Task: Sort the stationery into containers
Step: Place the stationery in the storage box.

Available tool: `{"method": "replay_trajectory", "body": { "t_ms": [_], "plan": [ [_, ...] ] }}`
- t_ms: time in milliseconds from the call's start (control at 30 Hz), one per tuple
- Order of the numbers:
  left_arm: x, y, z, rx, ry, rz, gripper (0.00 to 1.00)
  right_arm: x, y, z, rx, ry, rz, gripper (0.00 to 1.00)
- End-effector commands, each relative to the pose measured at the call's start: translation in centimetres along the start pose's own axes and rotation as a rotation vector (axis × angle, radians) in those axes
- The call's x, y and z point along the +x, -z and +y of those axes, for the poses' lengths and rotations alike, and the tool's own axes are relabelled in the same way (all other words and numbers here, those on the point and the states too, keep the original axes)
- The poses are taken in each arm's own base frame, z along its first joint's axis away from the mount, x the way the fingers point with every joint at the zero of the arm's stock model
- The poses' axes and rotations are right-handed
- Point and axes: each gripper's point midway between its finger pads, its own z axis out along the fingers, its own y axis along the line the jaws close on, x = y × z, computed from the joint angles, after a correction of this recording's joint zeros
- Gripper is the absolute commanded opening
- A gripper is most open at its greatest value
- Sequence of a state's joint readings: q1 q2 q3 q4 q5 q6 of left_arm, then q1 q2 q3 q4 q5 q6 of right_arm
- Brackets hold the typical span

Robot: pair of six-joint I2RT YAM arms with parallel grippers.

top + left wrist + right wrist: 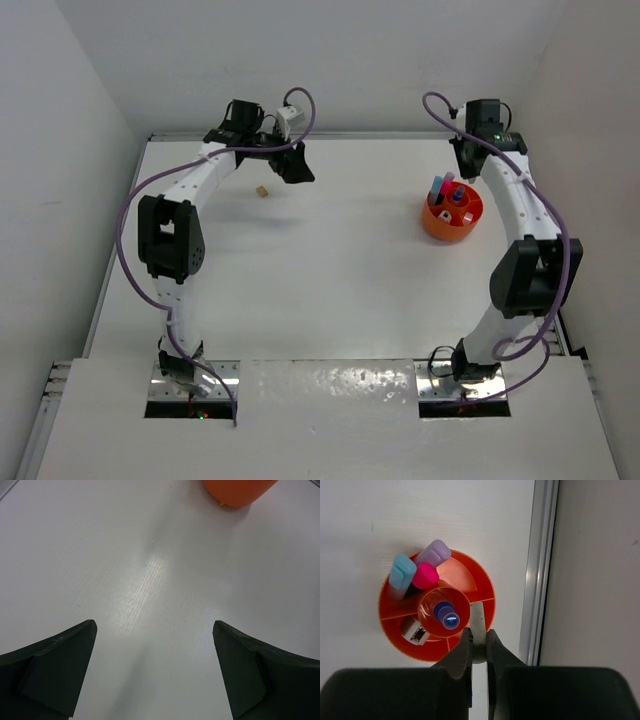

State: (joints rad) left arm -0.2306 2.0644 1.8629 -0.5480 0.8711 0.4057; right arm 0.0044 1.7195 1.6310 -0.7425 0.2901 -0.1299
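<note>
Only loose piece I see: beige block (262,190), upper left of the top view, just below-left of my left gripper (292,165), jaws wide apart, empty. Left arm is nearer. Block's long axis is too small to tell. Right gripper (479,642) is pinched together, holding a thin whitish-grey piece, above the orange tub (440,228).

Tub (450,233) on table (340,280). Bottle (446,616) stands in tub's centre well; marker (425,576) and highlighter (401,572) share one outer compartment. Small block (262,190) lies on table, well left of tub.

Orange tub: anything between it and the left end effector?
Nothing: only bare white table between the open left end effector and the orange tub, per the left wrist view. Top view: the beige block lies off that line.
</note>
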Motion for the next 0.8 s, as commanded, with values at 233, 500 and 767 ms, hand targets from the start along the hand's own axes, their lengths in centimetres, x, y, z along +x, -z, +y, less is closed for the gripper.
{"method": "replay_trajectory", "body": {
  "t_ms": [233,500,767],
  "plan": [
    [1.0,-0.5,2.3,-0.157,0.076,0.015,1.00,1.2,-4.5,-2.2,0.079,0.068,0.050,0.00],
    [2.3,-1.0,1.8,-0.145,0.095,0.043,1.00,2.0,-7.0,-1.3,-0.004,0.036,0.039,0.00],
    [2.4,-1.0,1.8,-0.155,0.089,0.051,1.00,3.4,-8.1,-0.9,-0.070,-0.054,0.042,0.00]
  ]
}}
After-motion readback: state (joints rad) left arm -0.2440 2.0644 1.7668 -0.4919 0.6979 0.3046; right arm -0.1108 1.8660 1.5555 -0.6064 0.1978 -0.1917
